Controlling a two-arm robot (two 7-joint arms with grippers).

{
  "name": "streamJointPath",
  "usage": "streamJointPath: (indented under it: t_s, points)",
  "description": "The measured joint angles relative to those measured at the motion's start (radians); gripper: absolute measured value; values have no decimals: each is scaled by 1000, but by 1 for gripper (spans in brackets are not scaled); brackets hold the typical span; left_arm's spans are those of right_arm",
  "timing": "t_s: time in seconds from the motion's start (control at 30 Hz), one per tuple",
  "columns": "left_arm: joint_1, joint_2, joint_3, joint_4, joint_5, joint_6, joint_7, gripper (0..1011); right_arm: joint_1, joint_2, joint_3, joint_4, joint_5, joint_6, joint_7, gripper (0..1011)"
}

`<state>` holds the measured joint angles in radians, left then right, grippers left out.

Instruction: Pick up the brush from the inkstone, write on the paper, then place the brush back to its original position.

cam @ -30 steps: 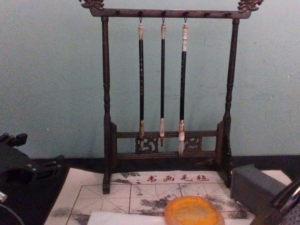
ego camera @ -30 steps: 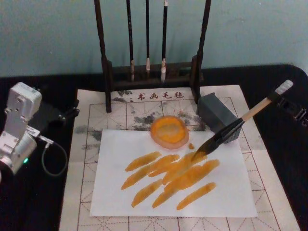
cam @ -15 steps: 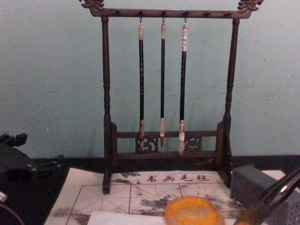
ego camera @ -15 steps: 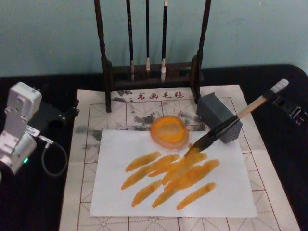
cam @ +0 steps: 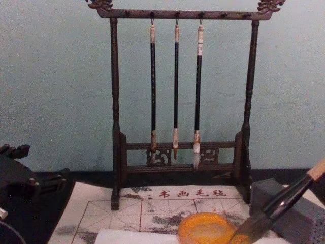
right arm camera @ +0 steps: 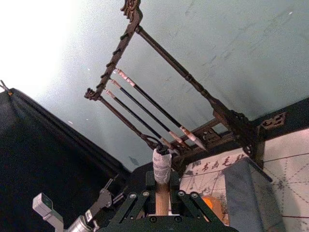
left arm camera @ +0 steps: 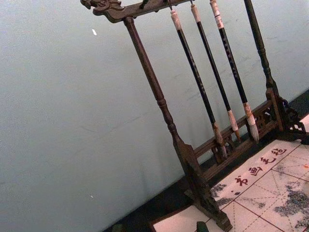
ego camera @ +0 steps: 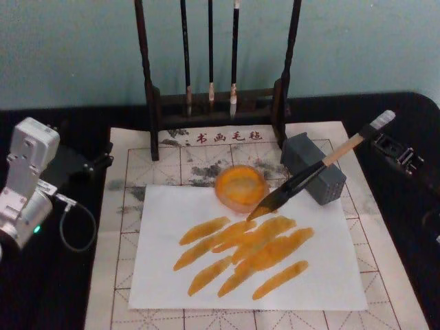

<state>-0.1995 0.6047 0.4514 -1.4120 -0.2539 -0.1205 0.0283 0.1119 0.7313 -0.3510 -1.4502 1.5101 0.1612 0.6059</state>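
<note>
R gripper (right arm camera: pixel 162 209) is clamped on the brush (ego camera: pixel 302 180) just below its white cap, out over the black cloth at the table's right. From there the brush slants down-left: pale handle, then the glossy black lower section crossing the grey block (ego camera: pixel 328 184). Bristles are loaded orange, w/ the tip by the near-right rim of the orange dish (ego camera: pixel 220 187), over the top edge of the paper (ego camera: pixel 330 275). Can't tell if the tip touches. Paper carries orange strokes, so put-back is prob. the step in hand.

Risks:
- wet tip drips or smears a stray mark if carried low
- handle rolls off the block if released unsupported
- tip nudges the dish

L arm (ego camera: pixel 27 172) sits parked far left.
</note>
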Motion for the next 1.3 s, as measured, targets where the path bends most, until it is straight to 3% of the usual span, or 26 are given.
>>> streamJointPath:
  t_s: [0.6, 0.97, 1.3]
  points:
    - [0, 0, 0, 0, 0, 0, 0, 1001, 131, -59, -111, 106, 7, 40, 42, 181]
    - [0, 0, 0, 0, 0, 0, 0, 1001, 223, -106, -184, 186, -31, 68, 74, 181]
    - [0, 0, 0, 0, 0, 0, 0, 1001, 258, -119, -234, 210, -70, 97, 93, 181]
